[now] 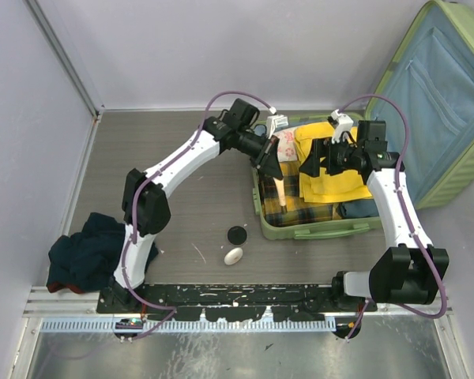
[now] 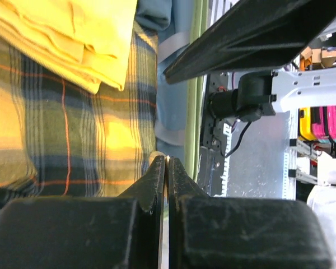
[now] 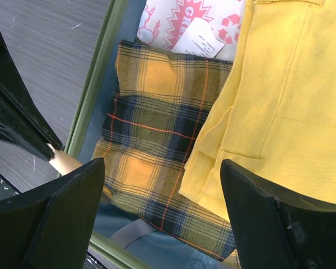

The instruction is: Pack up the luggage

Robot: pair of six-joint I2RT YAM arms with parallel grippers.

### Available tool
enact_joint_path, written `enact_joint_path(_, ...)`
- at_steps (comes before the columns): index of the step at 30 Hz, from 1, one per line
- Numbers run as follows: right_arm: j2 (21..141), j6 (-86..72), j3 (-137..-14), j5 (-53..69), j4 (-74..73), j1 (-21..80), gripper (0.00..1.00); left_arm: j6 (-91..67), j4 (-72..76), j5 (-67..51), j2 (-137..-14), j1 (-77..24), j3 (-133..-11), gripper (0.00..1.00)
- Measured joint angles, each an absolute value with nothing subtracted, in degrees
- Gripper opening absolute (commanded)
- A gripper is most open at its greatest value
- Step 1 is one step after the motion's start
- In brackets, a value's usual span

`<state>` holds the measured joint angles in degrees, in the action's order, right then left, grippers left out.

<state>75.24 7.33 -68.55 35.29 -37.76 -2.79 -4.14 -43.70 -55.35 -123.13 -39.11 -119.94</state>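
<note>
1. Location of the task item: the large light-green hard-shell suitcase (image 1: 316, 230) lay open on the grey wood-grain table (image 1: 174, 150), right of centre. Its blue-lined lid leaned against the far-right wall.
2. Contents: a folded plaid cloth in yellow, navy and orange (image 3: 151, 129) lay in the left part of the base. A folded yellow garment (image 3: 285, 101) overlapped its right edge. A white packet with red print (image 3: 179, 22) sat at the far end, and a dark blue item (image 1: 359, 209) sat at the near right.
3. Left gripper (image 2: 166, 159): the jaws were pressed fully together, over the plaid cloth just inside the left rim. A long pale beige stick with a dark end hung from the fingertips, pinched between them.
4. Right gripper (image 3: 162, 165): the jaws stood wide apart and held nothing. It hung above the seam where the yellow garment met the plaid cloth.
5. Outside the case: a dark teal cloth heap (image 1: 91, 249) lay at the near left by the left arm's base. A black round disc (image 1: 237, 234) and a white oval object (image 1: 234, 256) lay near the case's front-left corner.
6. Step in hand, as a judgement: packing was partly done and both arms were working inside the base, the left one probably placing the pale beige stick.
7. Next move, as a judgement: the right jaws would need to descend squarely onto a fabric edge before closing. The 3 loose items outside would then need fetching, most likely by the left arm, which stood nearer them.
</note>
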Motion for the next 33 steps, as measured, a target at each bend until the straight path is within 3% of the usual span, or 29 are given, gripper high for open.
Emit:
enact_joint_path(7,75.22,6.68,-68.42,35.05,-37.74,-6.11,0.88,-10.15,-38.48,-54.70,-129.91,-40.99,-127.72,0.01)
enact_joint_path(12,75.09,5.87,-68.23,34.87,-37.71,-7.75,0.88,-9.41,-39.77,-50.89,-139.44,-41.12,-140.86,0.44)
enact_joint_path(16,74.48,5.69,-67.96,34.79,-37.74,-7.79,0.88,-6.85,-41.93,-43.38,-140.29,-40.80,-141.49,0.65)
enact_joint_path(23,74.24,5.65,-67.59,34.87,-37.71,-7.77,0.86,-3.05,-41.85,-37.50,-137.91,-39.44,-140.20,0.70)
enact_joint_path(28,74.22,7.60,-67.55,34.39,-37.93,-6.50,0.82,-1.08,-38.48,-40.42,-125.64,-35.88,-122.28,0.72)
enact_joint_path(33,72.55,12.05,-65.54,30.74,-37.82,2.13,0.66,2.11,-32.58,-45.34,-109.51,-31.40,-101.03,0.72)
